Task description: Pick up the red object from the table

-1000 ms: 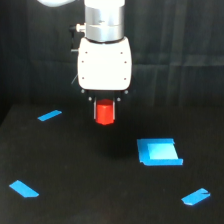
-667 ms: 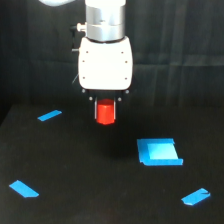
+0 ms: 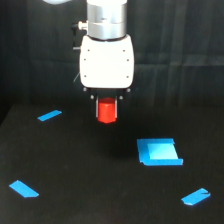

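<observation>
The red object (image 3: pixel 106 111) is a small red-orange block held between the fingers of my gripper (image 3: pixel 107 111), just under the white gripper body. The gripper is shut on it and holds it in the air above the black table (image 3: pixel 80 170), near the middle of the exterior view. The block's top shows just below the gripper body. Pale finger edges show on each side of the block.
A blue square patch (image 3: pixel 159 152) lies on the table at the exterior view's right. Blue tape strips lie at the left back (image 3: pixel 49 115), left front (image 3: pixel 24 188) and right front (image 3: pixel 195 196). A dark wall stands behind.
The gripper with the red block has risen a little higher above the table. The blue pieces have not moved.
</observation>
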